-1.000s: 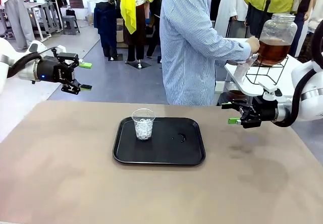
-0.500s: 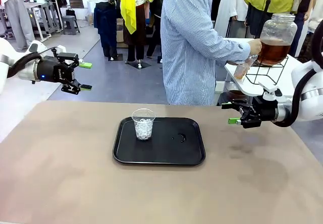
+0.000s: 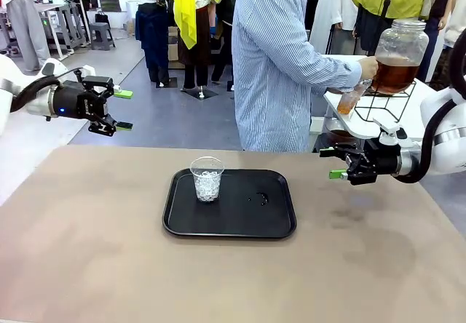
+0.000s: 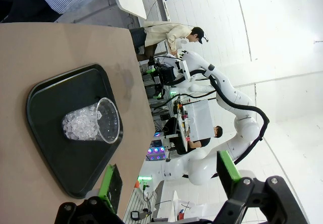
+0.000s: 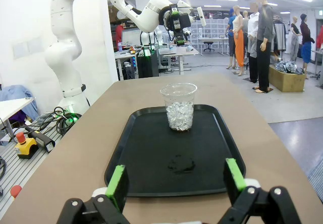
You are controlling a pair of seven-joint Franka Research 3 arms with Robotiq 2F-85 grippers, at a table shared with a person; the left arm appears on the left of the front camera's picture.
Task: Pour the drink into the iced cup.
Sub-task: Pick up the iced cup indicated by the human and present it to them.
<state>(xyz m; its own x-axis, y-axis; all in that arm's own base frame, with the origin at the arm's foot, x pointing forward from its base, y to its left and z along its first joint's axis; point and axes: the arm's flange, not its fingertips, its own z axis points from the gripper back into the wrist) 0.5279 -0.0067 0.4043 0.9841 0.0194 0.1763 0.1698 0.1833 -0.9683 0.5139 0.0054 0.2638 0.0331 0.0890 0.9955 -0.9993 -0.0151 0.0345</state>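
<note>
A clear iced cup full of ice stands upright on the left half of a black tray at mid-table. At the far right, on a white side table, a big glass jar holds the amber drink. A person's hand is at its tap, with a clear cup held below and amber liquid in it. My left gripper hovers open above the table's far left. My right gripper hangs open at the right edge. The right wrist view shows the iced cup ahead, between open fingers.
A small dark wet smear marks the tray right of the cup. The jar rests on a black wire stand. The person in a striped shirt stands at the far edge. Brown tabletop lies bare around the tray.
Both arms have stayed still. The cup held under the jar's tap now shows more amber liquid than a second ago.
</note>
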